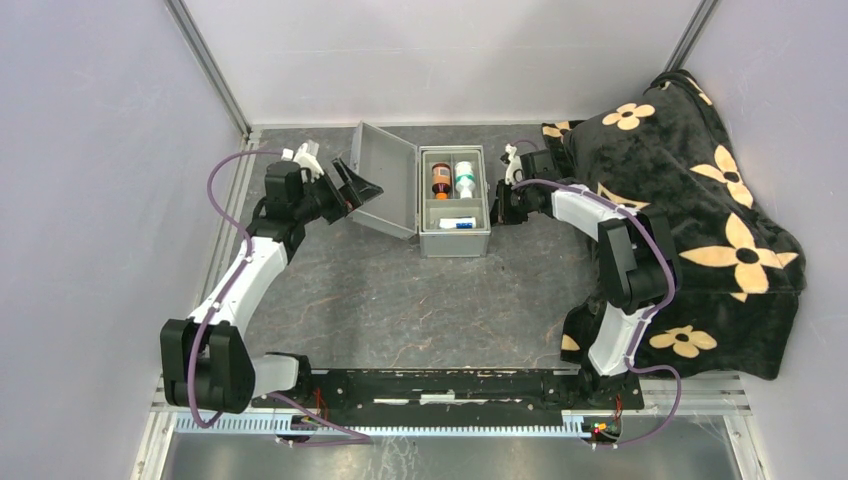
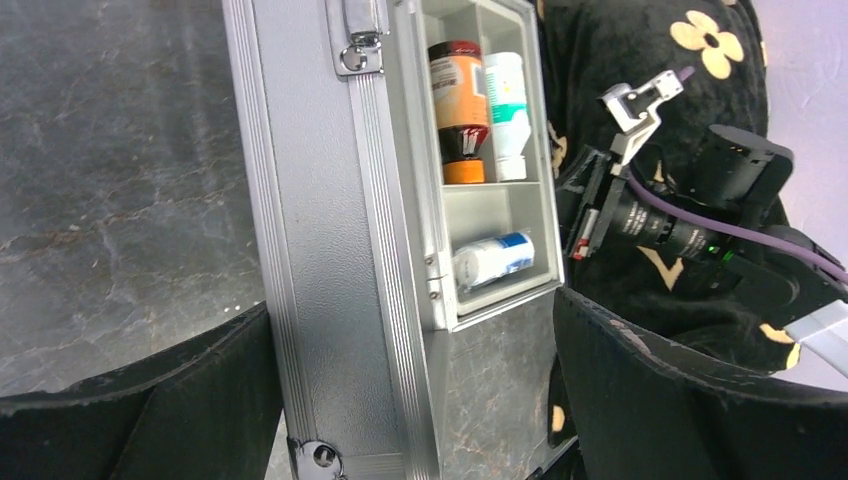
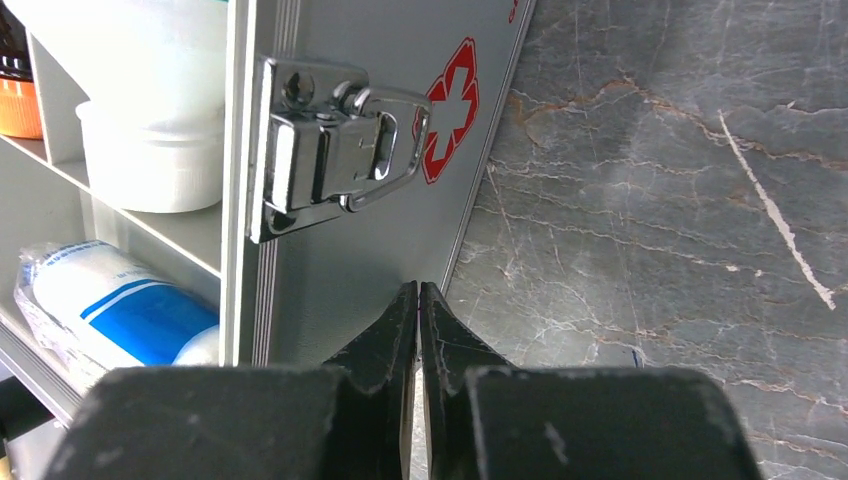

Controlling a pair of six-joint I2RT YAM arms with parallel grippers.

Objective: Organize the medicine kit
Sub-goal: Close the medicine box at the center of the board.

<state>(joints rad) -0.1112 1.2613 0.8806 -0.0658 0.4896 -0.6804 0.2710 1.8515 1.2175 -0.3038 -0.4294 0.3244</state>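
Observation:
The medicine kit [image 1: 455, 243] stands open at the table's middle, its lid [image 1: 385, 180] raised on the left side. Its tray holds an orange-brown bottle [image 1: 441, 180], a white bottle [image 1: 465, 180] and a white-and-blue roll [image 1: 457, 224]. My left gripper [image 1: 362, 188] is open at the lid's outer face. In the left wrist view the lid [image 2: 320, 250] shows between the wide-spread fingers [image 2: 150, 400]. My right gripper [image 3: 418, 290] is shut on nothing, its tips against the case's right wall just below the chrome latch [image 3: 335, 160] and beside a red cross sticker [image 3: 455, 110].
A black blanket with cream flowers [image 1: 700, 200] is heaped over something at the right, close behind the right arm. Pale walls enclose the dark marble tabletop [image 1: 400, 300] on three sides.

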